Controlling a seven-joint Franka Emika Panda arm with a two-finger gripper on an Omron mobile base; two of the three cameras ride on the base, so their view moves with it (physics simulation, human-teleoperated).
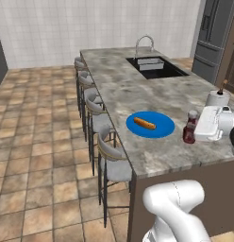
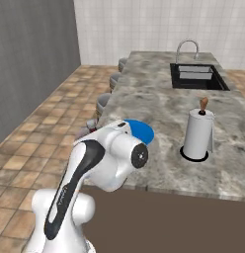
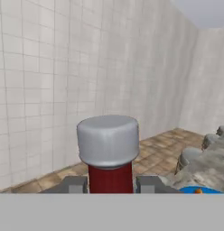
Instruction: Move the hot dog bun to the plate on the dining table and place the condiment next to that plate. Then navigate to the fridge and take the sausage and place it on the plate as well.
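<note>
Bottle: ketchup bottle [image 3: 110, 155] with pale cap, upright, right before the hand camera.
Gripper: gripper [image 3: 110, 184] clamped on the bottle's red neck, one finger either side.
Bottle's spot: over the stone table [image 1: 137, 90], just beside the blue plate [image 1: 150, 125].
Bun: bun [image 1: 144, 123] lies on the plate.
Beyond: paper towel roll [image 2: 197, 133], sink [image 1: 155, 67], stools [image 1: 102, 146], fridge [image 1: 214, 38].

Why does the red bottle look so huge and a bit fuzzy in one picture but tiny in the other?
In the hand view the camera sits right behind the condiment, held between the fingertips, so its pale cap looms large with soft edges. In the left base view the same bottle is small, standing beside the plate under flat, even light with hardly any shadows or glare.
</note>
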